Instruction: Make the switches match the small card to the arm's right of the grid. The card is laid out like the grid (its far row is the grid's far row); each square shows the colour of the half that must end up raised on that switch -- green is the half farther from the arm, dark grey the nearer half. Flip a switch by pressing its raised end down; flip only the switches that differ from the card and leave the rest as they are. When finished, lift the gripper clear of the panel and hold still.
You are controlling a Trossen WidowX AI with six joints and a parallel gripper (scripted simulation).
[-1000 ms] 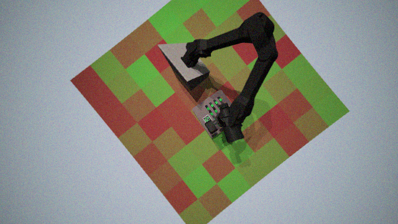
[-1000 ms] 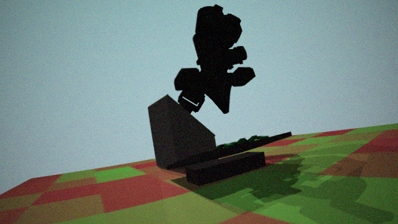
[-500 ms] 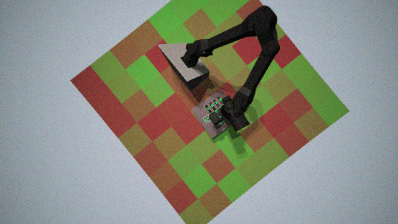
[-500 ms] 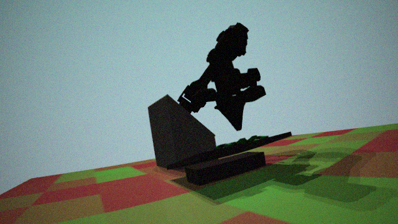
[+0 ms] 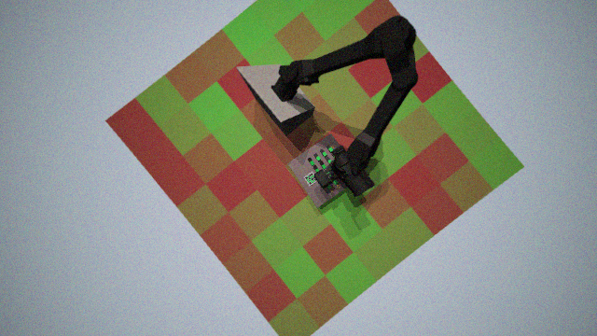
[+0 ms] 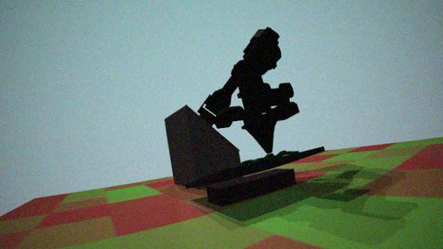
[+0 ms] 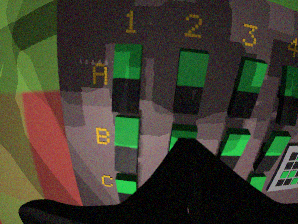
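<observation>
The switch panel [image 5: 322,200] [image 6: 314,152] [image 7: 95,107] carries rows of green and dark grey switches. My gripper [image 6: 269,151] [image 7: 185,145] is shut and empty, its tips down at the switches. In the wrist view they overlap switch B2 [image 7: 183,130], hiding its lower part; contact cannot be told. Switches A1 [image 7: 127,65], A2 [image 7: 192,70], A3 [image 7: 251,75], B1 [image 7: 127,132] and B3 [image 7: 235,143] show green and dark halves; which halves are raised is hard to tell. The card [image 5: 311,178] [image 7: 289,175] is partly cut off in the wrist view. The fingers hide much of the lower rows.
A grey wedge-shaped block [image 5: 268,86] [image 6: 197,152] stands beside the panel, under the arm's base. A dark bar [image 6: 252,187] lies by the panel's edge in the exterior view. The floor is a green, red and brown patchwork [image 5: 280,271]. The arm arches over from the far side.
</observation>
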